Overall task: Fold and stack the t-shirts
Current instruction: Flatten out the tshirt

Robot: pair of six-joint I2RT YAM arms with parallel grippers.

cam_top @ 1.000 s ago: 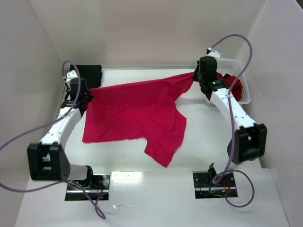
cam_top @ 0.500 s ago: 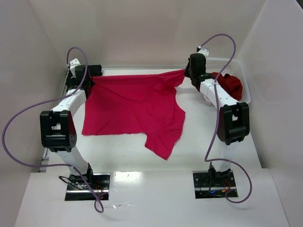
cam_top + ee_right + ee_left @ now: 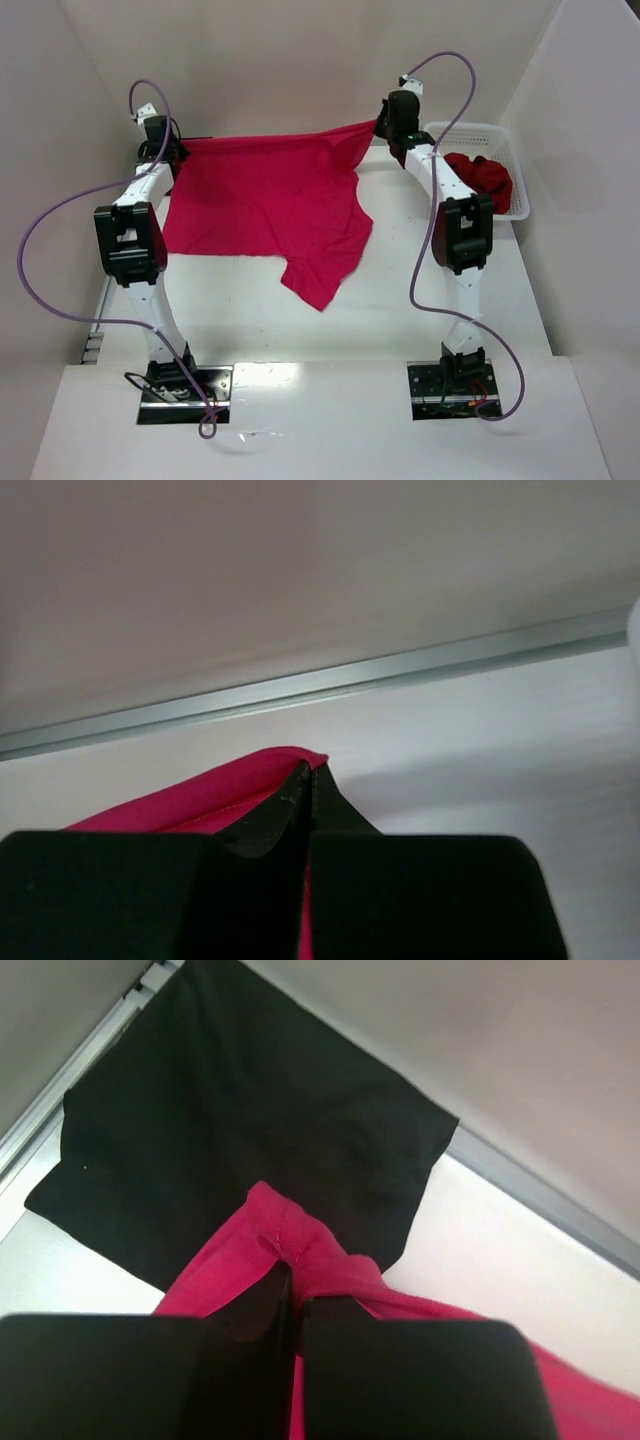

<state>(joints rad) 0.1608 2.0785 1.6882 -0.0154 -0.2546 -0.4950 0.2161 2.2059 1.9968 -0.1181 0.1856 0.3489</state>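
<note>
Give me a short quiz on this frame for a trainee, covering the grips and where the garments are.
1. True or false: the left gripper and the right gripper are both shut on edges of the crimson-pink t-shirt, which is stretched between them.
2. What lies in the white basket? A) a dark red shirt B) a white towel C) blue jeans
3. Fill in: the folded t-shirt lying flat below the left gripper in the left wrist view is ____ in colour.

Key: 1 true; 2 A; 3 black.
</note>
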